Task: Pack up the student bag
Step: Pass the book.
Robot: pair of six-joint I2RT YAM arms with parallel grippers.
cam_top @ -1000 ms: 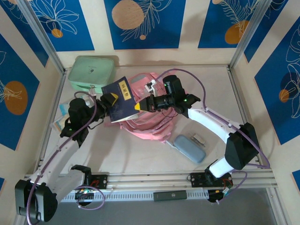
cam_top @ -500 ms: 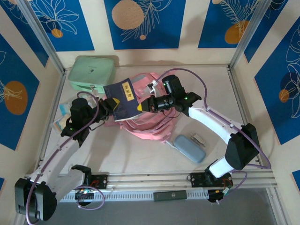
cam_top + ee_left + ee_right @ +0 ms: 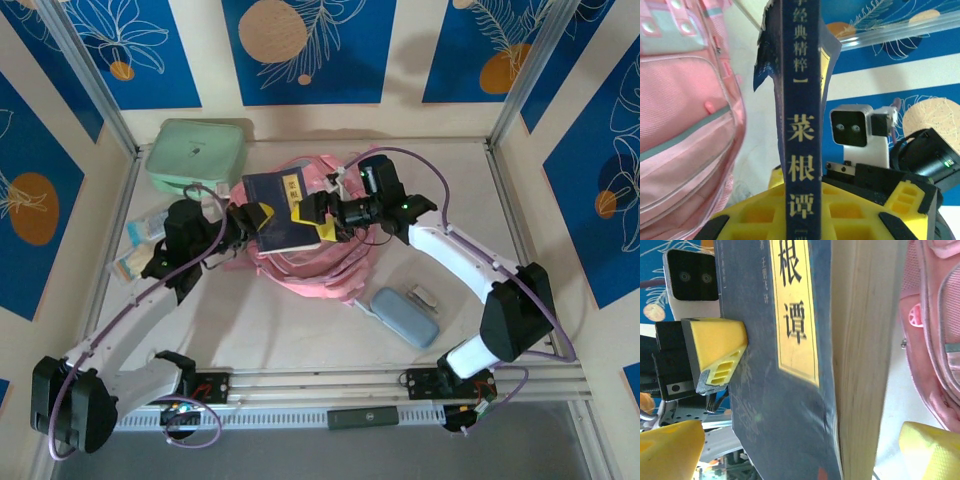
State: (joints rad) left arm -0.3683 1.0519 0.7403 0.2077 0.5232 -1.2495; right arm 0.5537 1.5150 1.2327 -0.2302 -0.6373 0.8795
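Observation:
A dark blue book (image 3: pixel 278 205) with a yellow label hangs above the pink student bag (image 3: pixel 325 265), which lies in the middle of the table. My left gripper (image 3: pixel 254 219) is shut on the book's left edge; in the left wrist view the book's spine (image 3: pixel 801 125) stands between the yellow fingers (image 3: pixel 860 210) of my left gripper (image 3: pixel 802 217). My right gripper (image 3: pixel 316 214) is open at the book's right edge. In the right wrist view its yellow fingertips (image 3: pixel 670 445) stand wide on both sides of the book (image 3: pixel 790 405), clear of it. The bag (image 3: pixel 935 340) is beside them.
A mint green case (image 3: pixel 195 155) sits at the back left. A grey-blue pencil case (image 3: pixel 405 317) and a small pale item (image 3: pixel 423 295) lie front right of the bag. Flat packets (image 3: pixel 140 240) lie by the left rail.
My right gripper has opened and let go of the book. The left gripper shut on the book and carried it rightwards, further over the bag.

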